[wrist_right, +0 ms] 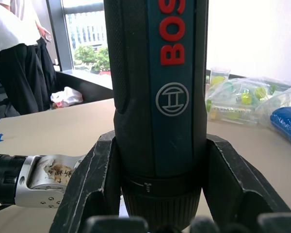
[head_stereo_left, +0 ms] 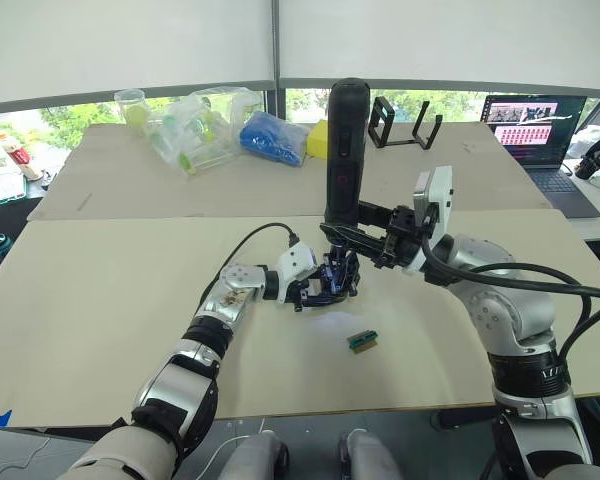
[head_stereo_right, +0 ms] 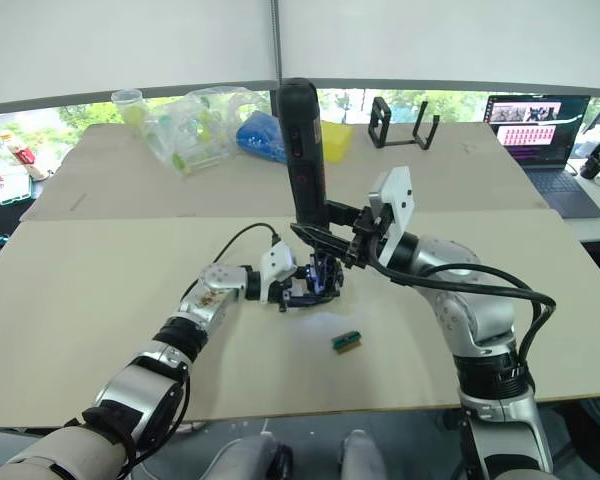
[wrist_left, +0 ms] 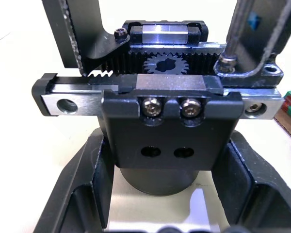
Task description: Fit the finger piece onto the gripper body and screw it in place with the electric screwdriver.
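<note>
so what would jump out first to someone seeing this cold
The electric screwdriver stands upright mid-table, clamped in the right pincer, tip down on the gripper body. The left pincer holds that body. A small green-and-tan block lies just in front of them.

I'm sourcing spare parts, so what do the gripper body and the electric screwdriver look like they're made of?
The gripper body looks like matte black plastic or anodised metal, hard to say which, with bright bare-metal rails, toothed racks, a gear and shiny screws. The electric screwdriver looks like moulded plastic: a smooth dark-blue panel with red lettering, flanked by textured black grip, possibly rubberised.
</note>
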Robot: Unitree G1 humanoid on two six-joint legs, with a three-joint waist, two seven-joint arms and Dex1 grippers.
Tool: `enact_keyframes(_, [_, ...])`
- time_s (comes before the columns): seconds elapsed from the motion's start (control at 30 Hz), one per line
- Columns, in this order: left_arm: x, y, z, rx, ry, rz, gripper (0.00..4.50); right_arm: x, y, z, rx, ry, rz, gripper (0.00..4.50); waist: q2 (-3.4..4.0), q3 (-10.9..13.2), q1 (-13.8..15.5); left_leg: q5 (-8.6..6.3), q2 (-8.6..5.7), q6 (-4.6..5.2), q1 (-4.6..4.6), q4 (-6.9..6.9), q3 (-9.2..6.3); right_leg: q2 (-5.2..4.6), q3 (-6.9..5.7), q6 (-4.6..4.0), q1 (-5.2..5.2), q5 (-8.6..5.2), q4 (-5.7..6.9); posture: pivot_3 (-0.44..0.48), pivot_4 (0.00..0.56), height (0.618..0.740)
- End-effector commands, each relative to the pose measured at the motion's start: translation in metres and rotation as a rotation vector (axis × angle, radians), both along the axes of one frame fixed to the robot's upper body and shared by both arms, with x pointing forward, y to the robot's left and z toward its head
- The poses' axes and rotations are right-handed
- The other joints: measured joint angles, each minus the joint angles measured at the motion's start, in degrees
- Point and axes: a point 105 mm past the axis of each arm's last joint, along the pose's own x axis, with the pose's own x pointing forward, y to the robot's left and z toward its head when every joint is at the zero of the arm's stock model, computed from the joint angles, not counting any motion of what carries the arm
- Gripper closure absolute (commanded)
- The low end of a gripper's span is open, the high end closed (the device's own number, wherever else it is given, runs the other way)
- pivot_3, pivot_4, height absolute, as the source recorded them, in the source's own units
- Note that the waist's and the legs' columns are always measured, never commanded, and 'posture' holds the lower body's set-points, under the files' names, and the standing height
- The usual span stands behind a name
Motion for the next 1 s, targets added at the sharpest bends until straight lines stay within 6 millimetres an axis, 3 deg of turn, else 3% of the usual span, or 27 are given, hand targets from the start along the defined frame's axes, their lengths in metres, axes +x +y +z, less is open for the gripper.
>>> enact_keyframes(0.03, [0.012, 0.010, 0.015, -0.004, -0.047, 0.046, 2.22, 0.010, -0.014, -0.042, -0.106, 0.119, -0.083, 2.59, -0.01, 0.0, 0.0, 0.00, 0.00, 0.00, 0.00, 0.00, -0.01, -0.02, 0.00, 0.00, 0.00, 0.00, 0.00, 0.000, 0.150, 0.740])
enact_keyframes(0.3, [0.009, 0.010, 0.013, 0.001, -0.043, 0.037, 2.22, 0.007, -0.018, -0.038, -0.081, 0.084, -0.106, 2.59, -0.01, 0.0, 0.0, -0.03, 0.01, 0.03, 0.01, 0.00, -0.01, -0.07, 0.01, 0.00, 0.01, 0.00, -0.02, 0.000, 0.150, 0.740])
enact_keyframes(0.4, [0.008, 0.011, 0.012, 0.004, -0.041, 0.034, 2.22, 0.006, -0.016, -0.026, -0.058, 0.044, -0.107, 2.59, -0.01, 0.0, 0.0, -0.04, 0.02, 0.04, 0.00, 0.00, -0.01, -0.09, 0.01, 0.00, 0.01, 0.00, -0.02, 0.000, 0.150, 0.740])
enact_keyframes(0.7, [0.005, 0.011, 0.006, 0.016, -0.030, 0.024, 2.22, -0.016, -0.006, 0.062, 0.095, -0.188, -0.023, 2.59, -0.01, 0.0, 0.0, 0.02, 0.00, -0.04, -0.56, 0.02, 0.04, -0.14, 0.03, -0.01, -0.61, 0.01, 0.08, 0.000, 0.150, 0.740])
enact_keyframes(0.83, [0.003, 0.012, 0.003, 0.022, -0.024, 0.020, 2.22, -0.028, -0.005, 0.082, 0.144, -0.245, 0.023, 2.59, 0.01, 0.0, 0.0, 0.05, 0.00, -0.08, -0.72, 0.01, 0.03, -0.03, -0.02, -0.02, -0.77, 0.01, 0.10, 0.000, 0.150, 0.740])
enact_keyframes(1.0, [0.003, 0.013, 0.001, 0.026, -0.013, 0.022, 2.22, -0.035, -0.004, 0.087, 0.161, -0.257, 0.050, 2.59, 0.01, 0.0, 0.0, 0.04, 0.00, -0.07, -0.69, 0.00, 0.04, 0.00, -0.02, -0.02, -0.73, 0.01, 0.08, 0.000, 0.150, 0.740])
